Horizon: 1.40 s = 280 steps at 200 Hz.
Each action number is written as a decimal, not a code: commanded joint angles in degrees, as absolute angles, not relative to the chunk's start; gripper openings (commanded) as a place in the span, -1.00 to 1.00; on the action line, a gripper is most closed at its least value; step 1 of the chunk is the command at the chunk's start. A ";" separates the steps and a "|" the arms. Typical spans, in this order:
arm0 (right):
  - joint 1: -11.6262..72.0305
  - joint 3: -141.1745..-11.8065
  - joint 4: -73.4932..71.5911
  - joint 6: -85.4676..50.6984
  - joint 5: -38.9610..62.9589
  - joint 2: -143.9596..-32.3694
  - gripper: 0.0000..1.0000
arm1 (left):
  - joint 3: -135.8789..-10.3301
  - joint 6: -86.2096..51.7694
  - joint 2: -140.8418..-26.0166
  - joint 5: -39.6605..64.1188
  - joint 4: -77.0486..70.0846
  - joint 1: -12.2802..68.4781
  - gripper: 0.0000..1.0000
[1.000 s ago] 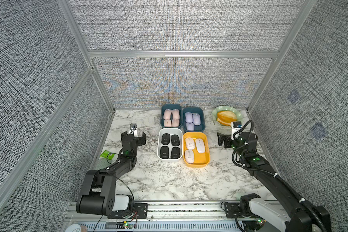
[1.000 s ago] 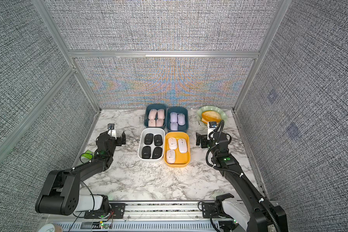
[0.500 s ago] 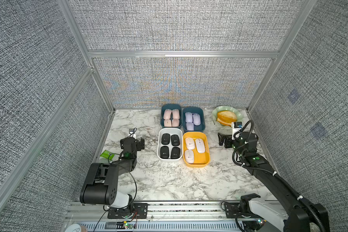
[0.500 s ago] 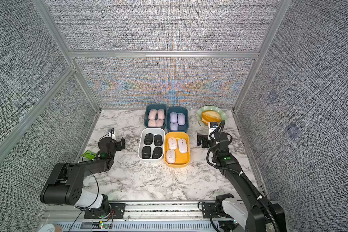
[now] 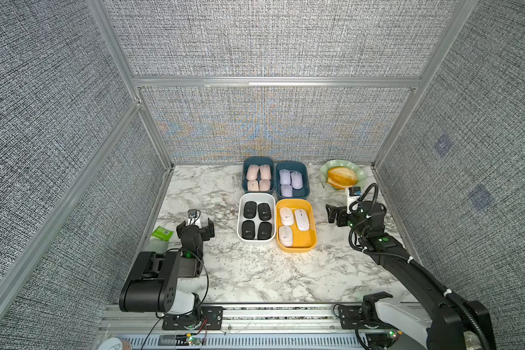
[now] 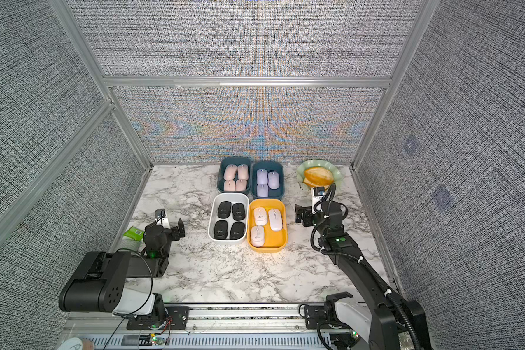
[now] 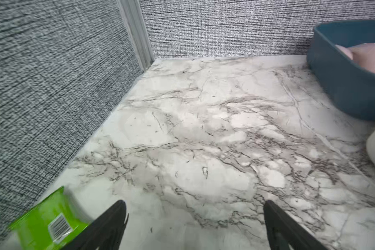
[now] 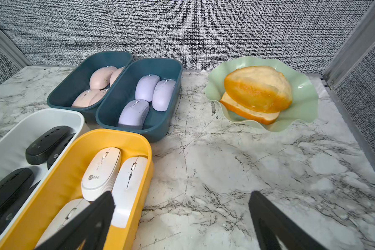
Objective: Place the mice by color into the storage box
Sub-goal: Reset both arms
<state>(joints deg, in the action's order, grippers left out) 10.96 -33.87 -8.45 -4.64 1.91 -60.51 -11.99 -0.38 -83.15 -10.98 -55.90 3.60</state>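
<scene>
All mice are seen sorted in four bins at frame ctr in both top views; none is seen loose on the tabletop. Four black mice (image 5: 264,211) are laid two-by-two in the white bin (image 5: 256,198). Three white mice (image 5: 302,218) are laid in the yellow bin (image 5: 303,239), just to its right. Higher in frame, four pale pink mice (image 5: 252,173) are lodged in a teal bin (image 5: 244,178) and three lilac mice (image 5: 296,180) in a second teal bin (image 5: 301,191).

The mice are smooth, low-domed oval shells w/ a scroll wheel near one end. Ribbed flanks are shown on black and white ones in the right wrist view. Long axes run approx. bottom-to-top of frame, toward the back wall; a few are slightly skewed.

Key relation: white and lilac mice lie frame-left of the right gripper (image 5: 333,215), the nearer arm to them. Black mice lie frame-right of the left gripper (image 5: 196,225). Both grippers are set apart from the bins, jaws spread wide, nothing btwn them. Sorting is judged complete, so no pick seems called for, only a retreat w/ bin walls kept clear.

The bins are rigid plastic w/ rounded corners, packed as a tight block.

- **Upper right:** a bread roll (image 5: 341,177) on a pale green wavy-edged dish (image 5: 359,173).
- **Frame left:** a green packet (image 5: 162,233) w/ barcode, beside the left gripper.
- **Surroundings:** a marble-pattern tabletop (image 5: 255,272) and grey woven wall panels.
</scene>
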 commanded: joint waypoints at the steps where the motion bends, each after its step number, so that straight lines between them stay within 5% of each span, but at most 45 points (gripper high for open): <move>1: 10.81 -33.46 -11.33 -4.58 2.03 -60.46 0.98 | -15.45 -0.01 -82.51 -4.02 -57.16 2.01 0.98; 67: 7.86 -21.13 -24.98 5.24 1.66 -54.97 0.98 | -15.06 0.00 -82.17 -3.97 -57.67 1.96 0.98; 88: 6.39 -16.21 -36.38 6.03 -4.65 -59.46 0.98 | -15.03 0.01 -82.18 -4.04 -57.66 1.97 0.98; 158: 3.50 -11.42 -63.75 7.53 0.74 -81.22 0.98 | -15.08 0.00 -82.17 -4.00 -57.57 2.02 0.98; 180: 2.44 -15.89 -56.96 3.30 -6.23 -83.51 0.98 | -15.10 0.00 -82.26 -3.98 -57.67 2.02 0.98; 280: -1.89 -20.43 -51.96 -1.13 -3.50 -86.81 0.98 | -15.15 0.00 -82.17 -4.00 -57.56 2.01 0.98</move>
